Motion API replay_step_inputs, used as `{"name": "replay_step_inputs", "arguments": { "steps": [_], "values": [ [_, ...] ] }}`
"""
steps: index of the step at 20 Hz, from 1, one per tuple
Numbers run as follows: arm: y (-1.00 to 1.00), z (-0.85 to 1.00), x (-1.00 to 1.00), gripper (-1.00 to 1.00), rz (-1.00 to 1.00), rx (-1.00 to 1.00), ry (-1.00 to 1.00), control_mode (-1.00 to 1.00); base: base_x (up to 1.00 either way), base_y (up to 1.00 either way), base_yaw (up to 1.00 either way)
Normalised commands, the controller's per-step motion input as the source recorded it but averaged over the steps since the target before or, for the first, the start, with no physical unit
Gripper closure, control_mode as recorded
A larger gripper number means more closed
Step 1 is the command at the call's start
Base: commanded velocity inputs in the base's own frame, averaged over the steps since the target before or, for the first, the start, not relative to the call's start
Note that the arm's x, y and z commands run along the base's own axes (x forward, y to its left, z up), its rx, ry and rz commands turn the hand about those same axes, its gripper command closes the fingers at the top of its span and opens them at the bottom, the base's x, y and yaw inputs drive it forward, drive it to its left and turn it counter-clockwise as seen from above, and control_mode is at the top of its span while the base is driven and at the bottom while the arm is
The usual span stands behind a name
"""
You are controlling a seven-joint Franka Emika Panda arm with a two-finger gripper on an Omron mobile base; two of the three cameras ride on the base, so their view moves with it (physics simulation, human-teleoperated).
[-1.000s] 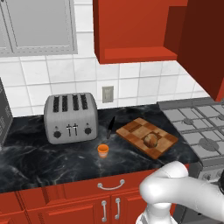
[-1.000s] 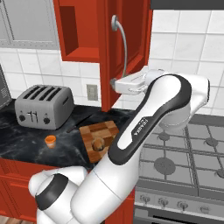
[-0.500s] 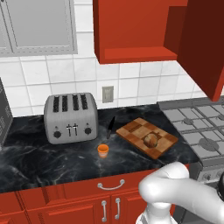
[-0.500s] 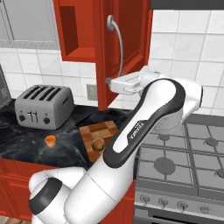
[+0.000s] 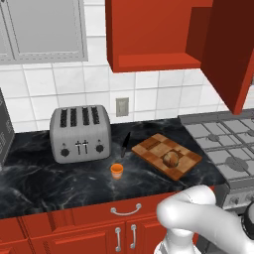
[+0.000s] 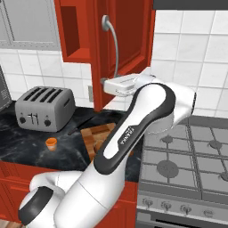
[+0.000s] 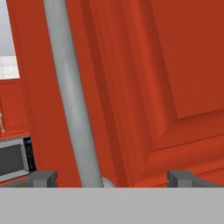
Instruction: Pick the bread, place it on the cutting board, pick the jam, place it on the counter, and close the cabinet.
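The black marble counter [image 5: 59,181] runs below the red cabinet [image 5: 154,34], whose door [image 6: 129,40] stands partly open. The white arm [image 6: 133,133], lettered "FRANKA" with a second word too small to read, reaches up to the door's lower edge. The gripper [image 7: 111,177] faces the door panel with its tips spread wide, the silver handle [image 7: 72,96] between them, nothing clamped. The checkered cutting board [image 5: 149,148] carries the bread [image 5: 171,158]. The jam [image 5: 116,170] stands on the counter, near the toaster [image 5: 80,133].
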Motion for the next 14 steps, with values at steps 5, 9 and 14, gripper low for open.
{"name": "replay_step_inputs", "arguments": {
  "steps": [5,9,14],
  "values": [
    [0.26,0.00,0.00,-1.00,-0.05,0.01,0.00,-1.00,0.00,0.00,0.00],
    [0.24,0.00,0.00,-1.00,-0.04,0.00,0.00,-1.00,0.00,0.00,0.00],
    [0.22,0.00,0.00,-1.00,-0.04,0.00,0.00,-1.00,0.00,0.00,0.00]
  ]
}}
